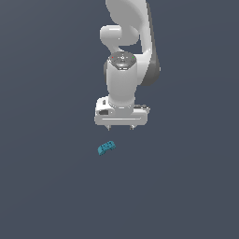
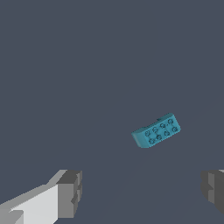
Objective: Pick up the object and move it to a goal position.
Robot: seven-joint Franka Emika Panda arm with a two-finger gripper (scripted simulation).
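- White arm [image 1: 125, 70] hanging down from the top of the exterior view, wrist vertical, tool [image 1: 120, 127] pointing straight down.
- Tool released: two short fingertips [image 1: 108, 126] set wide apart under the broad white palm bar, nothing between them.
- In the wrist view, grey finger pads [image 2: 70, 193] at opposite edges of the picture, a wide gap of bare surface between them; tool midpoint there [image 2: 142, 192].
- Teal-blue block [image 1: 106, 147] lying on the dark grey worktop [image 1: 46, 186], below the tool in the exterior view and slightly toward the exterior view's left of its centre.
- Block apart from the tool, no contact with either finger.
- In the wrist view, block [image 2: 156, 131] seen from above: oblong, two rows of small studs on its top face, long axis slanted relative to the line between the pads.
- Block outside the gap between the pads in the wrist view, nearer one pad than the other, well clear of both.
- Block flat on the worktop, studs up, not tipped.
- Height of the tool above the worktop not readable from these views.
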